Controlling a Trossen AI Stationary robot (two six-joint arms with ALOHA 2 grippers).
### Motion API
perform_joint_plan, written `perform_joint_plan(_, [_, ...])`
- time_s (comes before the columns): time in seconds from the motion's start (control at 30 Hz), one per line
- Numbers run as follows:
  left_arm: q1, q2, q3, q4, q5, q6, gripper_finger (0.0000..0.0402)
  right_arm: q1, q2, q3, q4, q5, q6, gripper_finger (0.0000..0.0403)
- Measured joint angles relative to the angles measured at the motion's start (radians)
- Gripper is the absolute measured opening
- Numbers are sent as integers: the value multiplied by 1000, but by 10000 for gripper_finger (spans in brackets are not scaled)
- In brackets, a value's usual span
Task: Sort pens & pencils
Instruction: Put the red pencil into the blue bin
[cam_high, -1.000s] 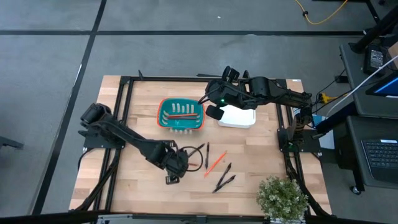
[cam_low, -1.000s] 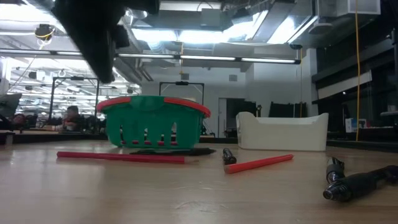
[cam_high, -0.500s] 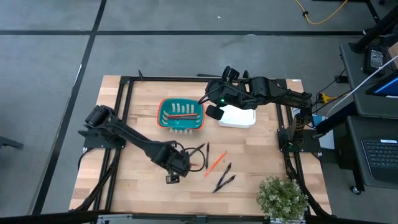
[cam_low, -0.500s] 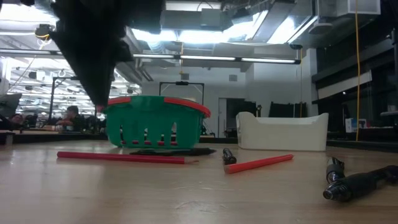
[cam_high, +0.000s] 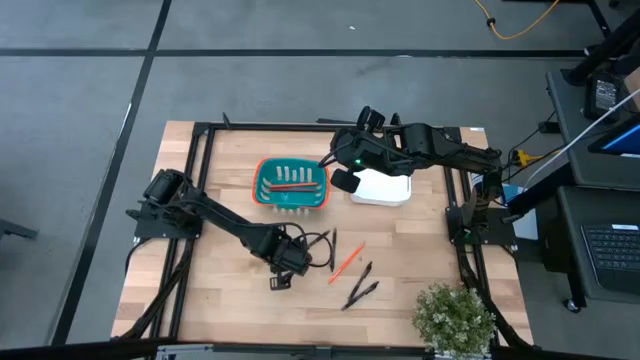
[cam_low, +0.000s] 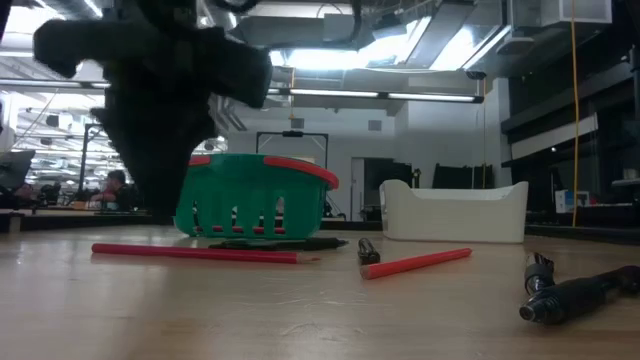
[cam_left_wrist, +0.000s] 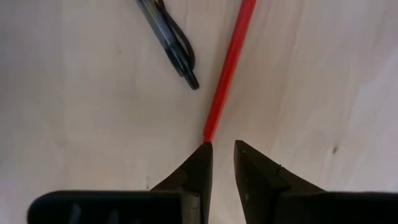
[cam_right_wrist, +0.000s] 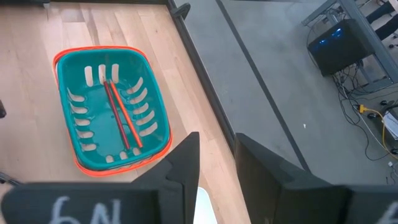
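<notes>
While one red pencil (cam_left_wrist: 229, 70) lies flat on the wooden table (cam_high: 230, 290), its near tip sits right at the tips of the left gripper (cam_left_wrist: 219, 155), whose two dark fingers (cam_left_wrist: 200, 163) stand only a narrow gap apart with nothing between them. Just beyond that gripper and to one side of the pencil lies a black pen (cam_left_wrist: 168, 38) with a clip, close to the pencil but not touching it. From above, the left gripper (cam_high: 290, 257) is low over the table's middle, and further out on its far side lie another pencil (cam_high: 346, 261) and three more pens (cam_high: 361, 283) loose on the wood. At table height, the long pencil (cam_low: 195, 253) lies flat in front of the teal basket (cam_low: 250, 195), a second pencil (cam_low: 415, 263) slants to one side of it, and a pen (cam_low: 575, 293) lies farther off.

Two more pencils (cam_right_wrist: 122, 116) lie side by side in the teal basket (cam_right_wrist: 69, 155), which sits off to the left of the right gripper (cam_right_wrist: 216, 158). That gripper's fingers are slightly parted and empty, and it hovers between the basket and a white bin (cam_high: 385, 189).
</notes>
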Motion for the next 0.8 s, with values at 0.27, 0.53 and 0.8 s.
perform_joint_plan(0.27, [18, -2, -43, 31, 9, 13, 61, 0, 0, 0, 0, 0, 0, 102])
perform_joint_plan(0.53, [53, -2, -62, 68, 24, 46, 61, 0, 0, 0, 0, 0, -1, 102])
perform_joint_plan(0.8, [80, -2, -86, 69, 39, 53, 61, 0, 0, 0, 0, 0, -2, 102])
